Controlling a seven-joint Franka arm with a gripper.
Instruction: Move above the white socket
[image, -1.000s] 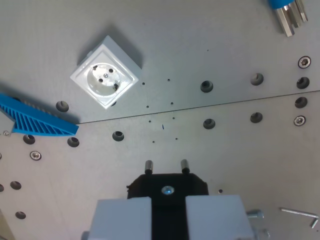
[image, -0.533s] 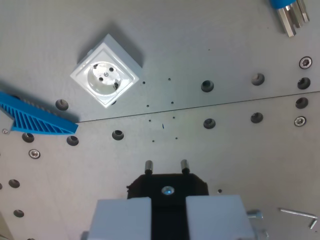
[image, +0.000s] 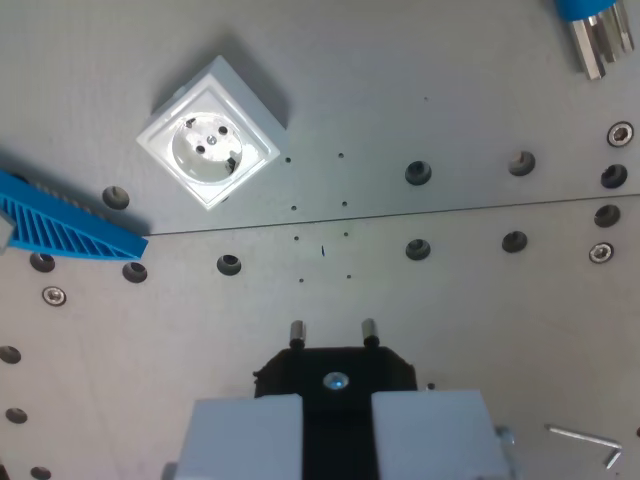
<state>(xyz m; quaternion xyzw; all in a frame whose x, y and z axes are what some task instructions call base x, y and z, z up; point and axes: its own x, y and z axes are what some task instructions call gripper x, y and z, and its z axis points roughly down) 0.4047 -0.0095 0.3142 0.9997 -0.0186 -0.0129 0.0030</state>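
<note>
Wrist view: the gripper (image: 335, 372) is clamped on a black plug (image: 335, 368), two pins pointing forward. The white socket (image: 209, 145) sits up and toward the wrist view's left on the metal plate (image: 450, 90), well apart from the pins.

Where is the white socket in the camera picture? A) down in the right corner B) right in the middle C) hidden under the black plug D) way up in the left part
D: the white socket sits high in the wrist view's left, well away from the black plug held at the bottom.
</note>
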